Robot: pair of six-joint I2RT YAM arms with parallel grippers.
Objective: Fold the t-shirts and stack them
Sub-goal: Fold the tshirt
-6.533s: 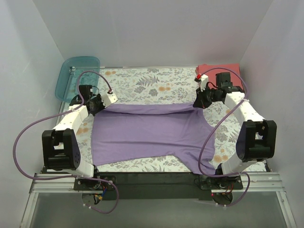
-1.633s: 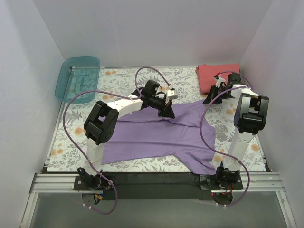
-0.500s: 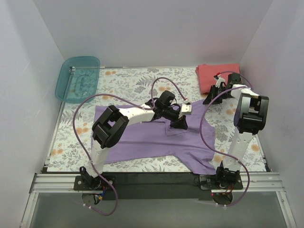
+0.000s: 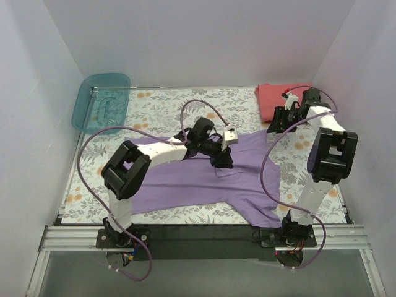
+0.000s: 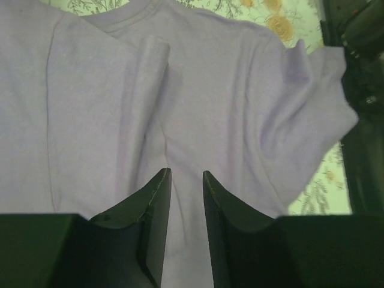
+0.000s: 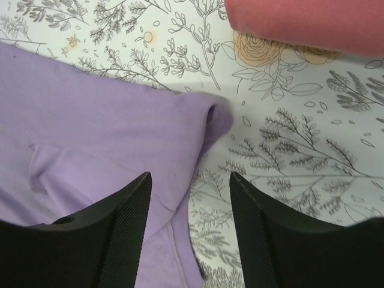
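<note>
The lavender t-shirt point(image 4: 185, 176) lies spread on the floral table, with wrinkles and a small fold near its middle. My left gripper point(image 4: 223, 158) hovers over that middle; in the left wrist view its jaws point(image 5: 186, 171) stand a narrow gap apart above the lavender cloth point(image 5: 228, 78), gripping nothing. My right gripper point(image 4: 274, 122) is open over the shirt's far right sleeve; in the right wrist view it point(image 6: 189, 174) straddles the edge of the lavender sleeve point(image 6: 102, 120). The coral-red t-shirt point(image 4: 281, 98) lies folded at the back right, its edge point(image 6: 312, 24) just beyond the sleeve.
A teal translucent bin point(image 4: 102, 102) sits at the back left corner. The floral table cover point(image 4: 173, 105) shows bare behind the lavender shirt. White walls close in on three sides. Purple cables loop above both arms.
My right gripper has opened, and the lavender sleeve now lies loose on the table. My left gripper has moved far to the right, in over the middle of the shirt, its jaws parting slightly.
</note>
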